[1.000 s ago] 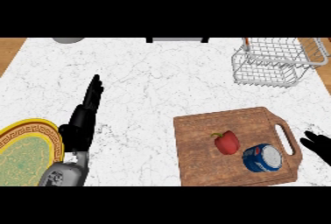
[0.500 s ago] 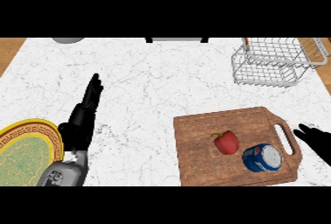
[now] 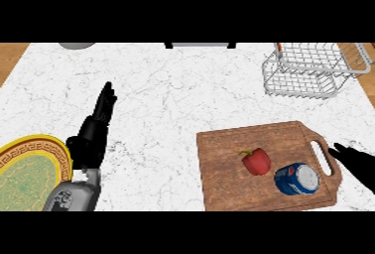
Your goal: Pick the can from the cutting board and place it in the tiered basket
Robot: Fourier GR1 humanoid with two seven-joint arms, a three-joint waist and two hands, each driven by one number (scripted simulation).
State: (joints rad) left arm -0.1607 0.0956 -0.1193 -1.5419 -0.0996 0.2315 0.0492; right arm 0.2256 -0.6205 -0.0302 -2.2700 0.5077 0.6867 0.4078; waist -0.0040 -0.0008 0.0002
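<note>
A: Entry. Where is your target?

B: Your blue cylindrical metal can (image 3: pixel 297 179) stands upright on the brown wooden cutting board (image 3: pixel 234 149), near the board's lower right corner. A red bell pepper (image 3: pixel 256 161) sits just beside it, to its left, apart from it as far as you can tell.

A: Hands?

B: Your right hand (image 3: pixel 356 161) is at the right edge, just beside the board's handle slot, fingers spread and straight, holding nothing and not touching the can. Your left hand (image 3: pixel 93 130) rests on the white marble counter (image 3: pixel 176 94), fingers straight and pointing up the view, empty, next to the yellow patterned round plate (image 3: pixel 29 173).

A: Progress?

B: Judged as early. Nothing is grasped. The white wire tiered basket (image 3: pixel 311 72) stands at the far right, well apart from the can, with nothing visible inside. You have left: close on the can, lift, carry, place.
</note>
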